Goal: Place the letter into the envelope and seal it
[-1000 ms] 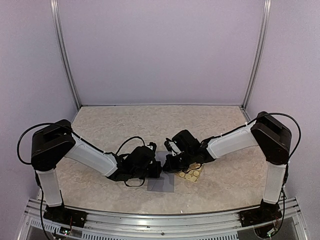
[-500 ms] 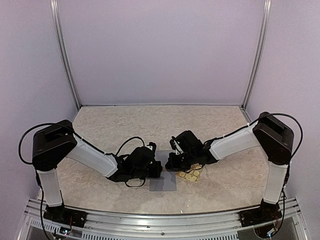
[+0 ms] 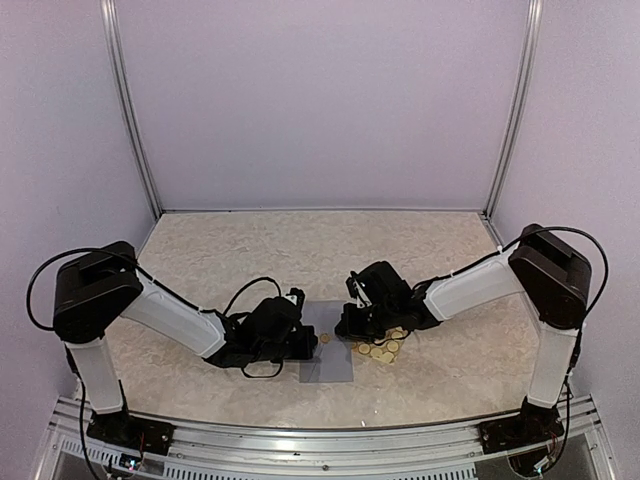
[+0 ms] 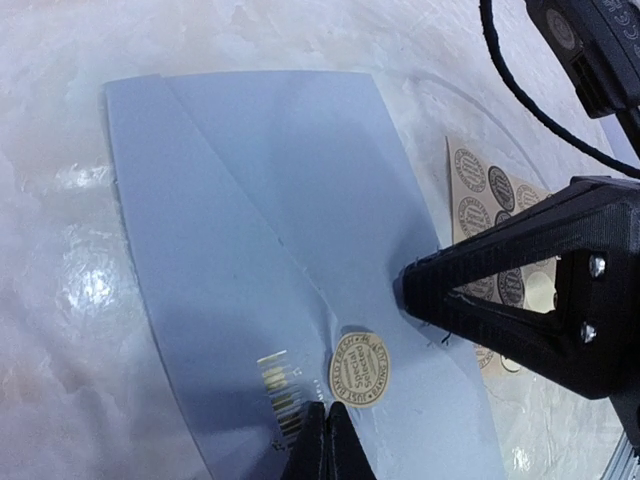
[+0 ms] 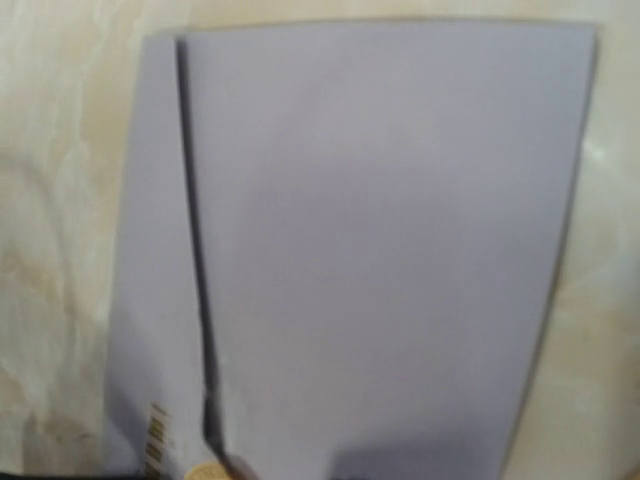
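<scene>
Envelope [image 4: 250, 230] lies flat on the table [image 3: 250, 250], near-centre and twd the front edge, between both arms. Its flap is folded down, w/ a round sticker [image 4: 360, 368] on the flap tip. Left gripper [image 4: 325, 440] is pinched fully together w/ nothing between the fingers, tips just beside the sticker's near edge. Whether they touch the paper can't be told. Right gripper [image 4: 420, 290] is also closed & empty, its point over the envelope close to the flap seam. Judgement: thin paper, v. light, floppy, and likely to skate on the smooth marbled top, so it's better pinned by pressing down on the flat body than pinched. If it needs lifting, a free long edge or corner away from the flap is the place. The sticker is thin & tacky, so it wants a firm rub, not a sideways drag. Sticker sheet [image 4: 490, 190] sits just beside the envelope's right edge, partly behind the right gripper. Room: the far half of the table is open, but it's tight over the envelope, w/ both grippers close together.
</scene>
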Robot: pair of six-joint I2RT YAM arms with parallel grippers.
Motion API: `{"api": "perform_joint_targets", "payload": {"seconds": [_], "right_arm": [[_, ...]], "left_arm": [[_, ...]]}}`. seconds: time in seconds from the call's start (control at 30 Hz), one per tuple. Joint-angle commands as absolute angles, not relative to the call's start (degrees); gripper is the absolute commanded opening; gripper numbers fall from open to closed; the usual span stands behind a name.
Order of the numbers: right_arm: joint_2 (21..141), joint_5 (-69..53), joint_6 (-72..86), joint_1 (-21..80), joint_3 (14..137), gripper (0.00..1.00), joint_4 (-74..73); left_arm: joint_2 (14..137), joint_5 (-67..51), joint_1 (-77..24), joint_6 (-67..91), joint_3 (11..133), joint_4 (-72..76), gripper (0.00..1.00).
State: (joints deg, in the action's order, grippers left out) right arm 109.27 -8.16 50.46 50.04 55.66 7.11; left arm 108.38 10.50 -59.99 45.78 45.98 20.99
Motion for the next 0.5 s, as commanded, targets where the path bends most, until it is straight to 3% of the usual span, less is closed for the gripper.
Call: {"api": "perform_joint_targets", "payload": {"seconds": [0.0, 0.47], "right_arm": [[109.2, -6.3, 50.5, 49.4, 54.2, 0.00, 4.4], [107.8, -10.5, 46.6, 49.4, 54.8, 0.00, 6.2]], "left_arm": [[108.7, 11.0, -60.3, 46.8, 41.0, 6.8, 0.00], [101.4, 11.7, -58.7, 43.3, 45.1, 10.2, 0.00]]}}
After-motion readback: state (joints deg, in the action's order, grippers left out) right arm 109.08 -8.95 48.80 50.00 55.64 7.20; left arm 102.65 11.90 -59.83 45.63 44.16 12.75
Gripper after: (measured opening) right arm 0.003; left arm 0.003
